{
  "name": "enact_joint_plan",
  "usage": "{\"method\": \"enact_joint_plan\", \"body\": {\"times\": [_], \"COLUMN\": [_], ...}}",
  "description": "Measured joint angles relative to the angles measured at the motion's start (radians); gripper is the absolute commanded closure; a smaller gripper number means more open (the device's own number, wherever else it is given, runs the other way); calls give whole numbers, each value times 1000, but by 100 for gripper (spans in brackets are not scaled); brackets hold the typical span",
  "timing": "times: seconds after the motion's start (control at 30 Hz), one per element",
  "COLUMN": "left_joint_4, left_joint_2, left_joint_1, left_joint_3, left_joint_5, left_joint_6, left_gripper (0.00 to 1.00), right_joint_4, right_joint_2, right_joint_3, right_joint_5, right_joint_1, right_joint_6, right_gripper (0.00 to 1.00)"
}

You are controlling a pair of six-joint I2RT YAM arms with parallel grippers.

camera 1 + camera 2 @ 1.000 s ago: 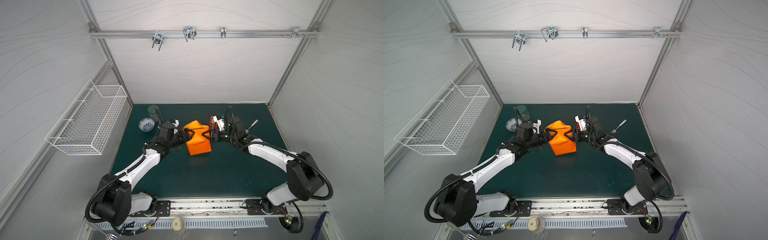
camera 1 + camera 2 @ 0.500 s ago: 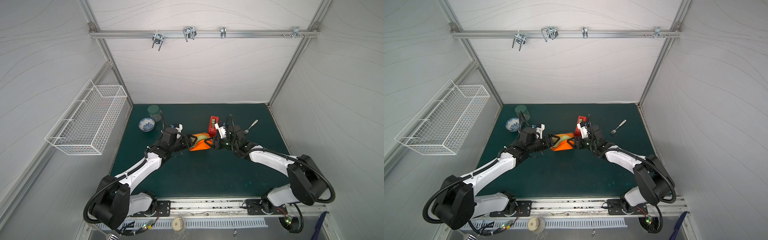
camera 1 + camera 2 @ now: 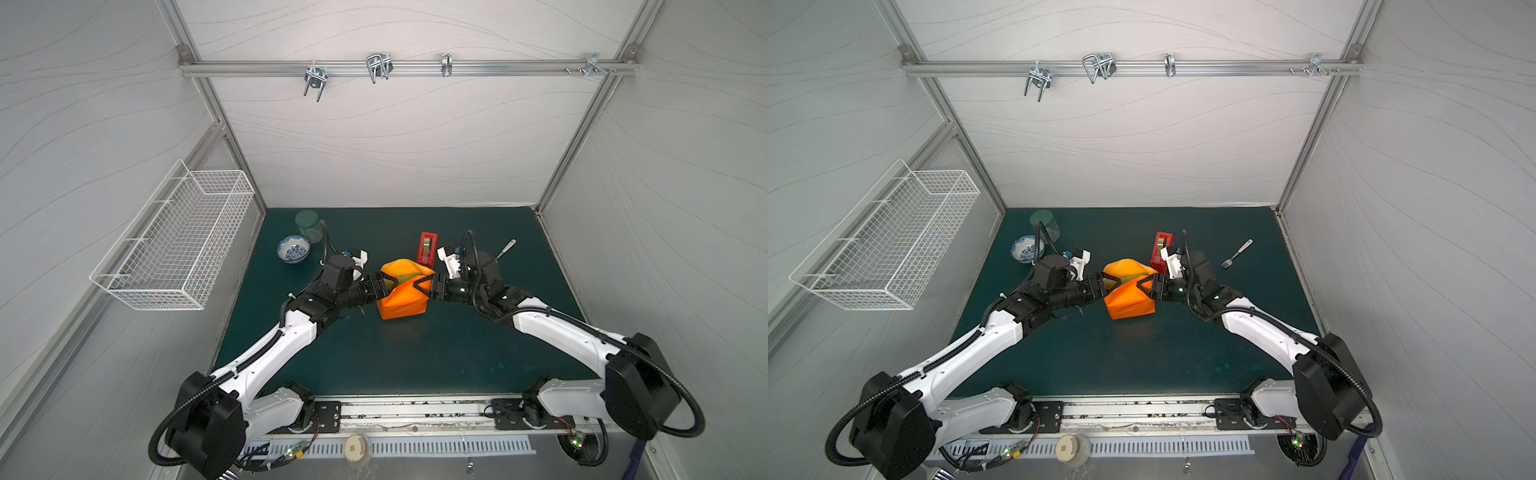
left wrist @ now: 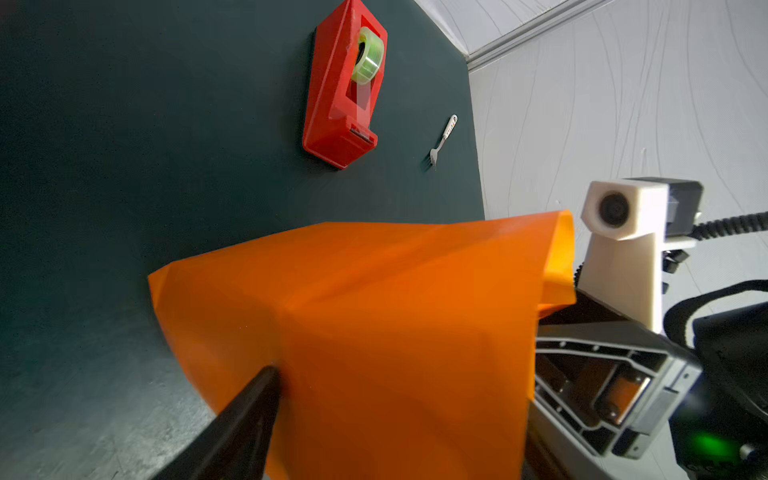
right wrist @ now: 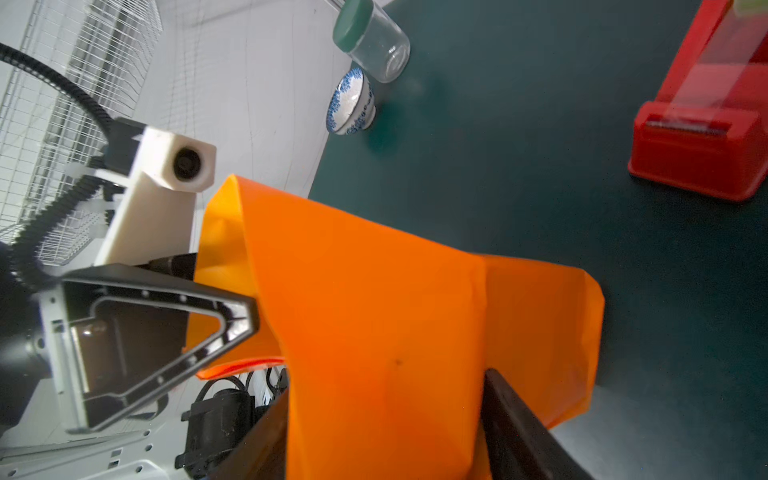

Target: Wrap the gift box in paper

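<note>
- Table (image 3: 415,357): dark green mat filling the lower middle of both top views.
- Wire basket (image 3: 174,241): white, on the left wall, left of frame.
- The paper (image 3: 405,301): orange and glossy, bundled around the box at frame centre, between the two grippers. Its near flap is folded up, with the top edge slanting from lower left to upper right. A second flap curls over from the far side. Whether the bundle rests on the mat or hangs clear cannot be told.
- The gift box (image 3: 405,275): only a yellow-green sliver shows in the gap between the flaps, running left to right. Its long axis and facing are hidden.
- Left gripper (image 3: 384,284): at the bundle's left end, jaws spread wide with paper filling the span and a finger (image 4: 257,399) pressed on it.
- Right gripper (image 3: 422,286): at the right end, paper clamped between the fingers (image 5: 515,419).
- Tape dispenser (image 3: 427,248): red, just behind the bundle.
- Jar (image 3: 308,225): green lid, upper left of the mat.
- Bowl (image 3: 293,248): blue-patterned, beside the jar.
- Fork (image 3: 1236,253): upper right of the mat.
</note>
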Motion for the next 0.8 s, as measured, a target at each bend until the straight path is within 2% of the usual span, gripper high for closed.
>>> {"method": "enact_joint_plan", "body": {"times": [0.2, 0.53, 0.8], "left_joint_4": [1, -50, -113], "left_joint_2": [30, 71, 3], "left_joint_1": [-2, -3, 13], "left_joint_3": [0, 61, 118], "left_joint_5": [2, -51, -138], "left_joint_6": [2, 81, 206], "left_gripper": [17, 2, 1], "right_joint_4": [-20, -47, -108], "right_joint_2": [12, 107, 157], "right_joint_3": [-17, 34, 109], "right_joint_5": [3, 48, 92], "right_joint_1": [14, 28, 29], "right_joint_6": [5, -65, -125], "right_gripper": [36, 38, 39]}}
